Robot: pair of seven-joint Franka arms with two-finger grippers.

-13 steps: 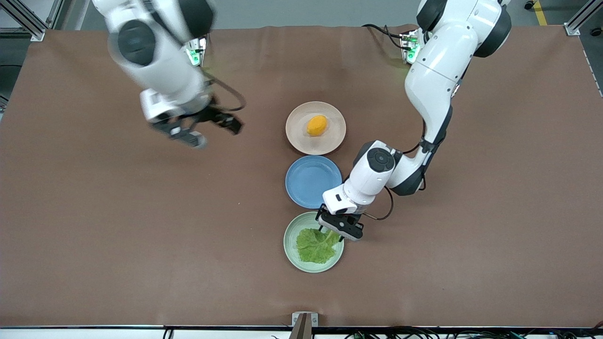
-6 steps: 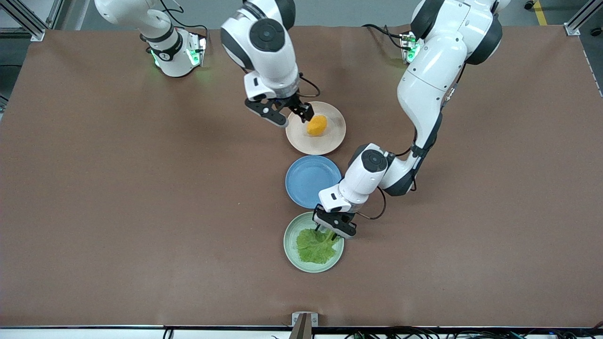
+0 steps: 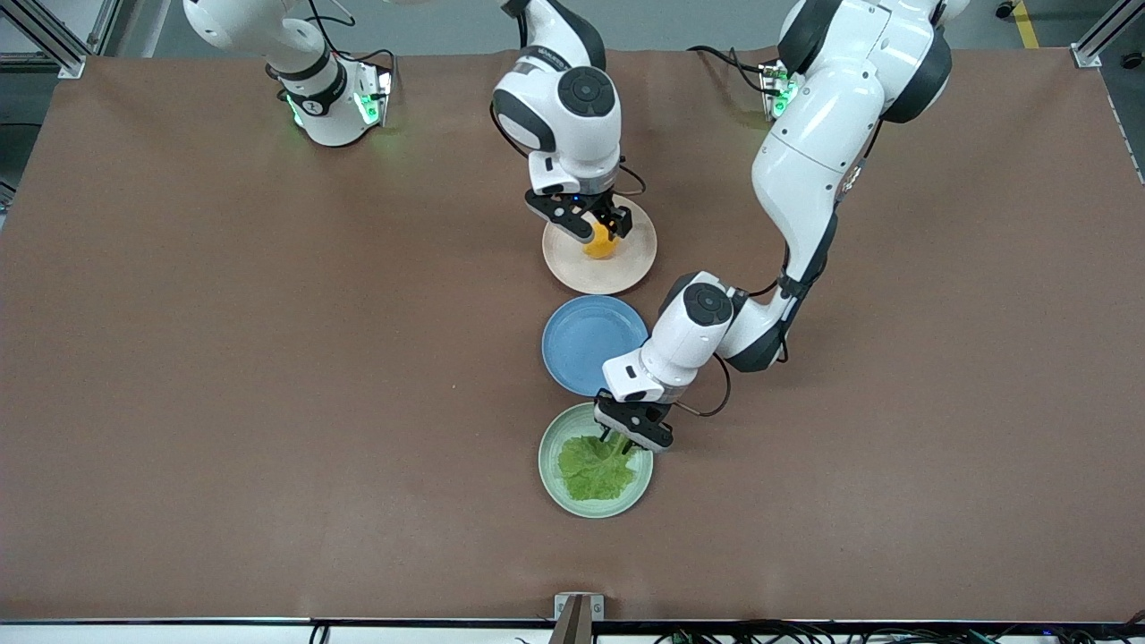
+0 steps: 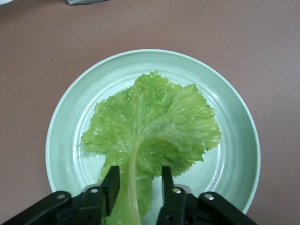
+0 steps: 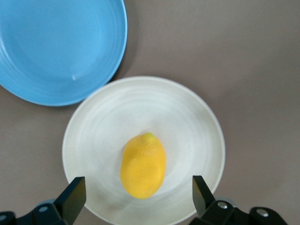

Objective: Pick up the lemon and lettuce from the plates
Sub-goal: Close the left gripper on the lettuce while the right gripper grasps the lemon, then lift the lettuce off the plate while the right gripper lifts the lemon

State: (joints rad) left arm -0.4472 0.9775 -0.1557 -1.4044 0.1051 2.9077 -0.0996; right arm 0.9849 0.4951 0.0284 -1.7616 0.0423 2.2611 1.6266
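left hand (image 4: pixel 138 187): about half open, straddling lettuce (image 4: pixel 152 140) stem for lift
right hand (image 5: pixel 136 197): wide open over lemon (image 5: pixel 143 165), holding nothing

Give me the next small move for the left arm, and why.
Probably close the jaws. The left gripper is down on the mint green plate, open, straddling the lettuce stem, which lies flat. The right gripper hangs open over the lemon on the beige plate.
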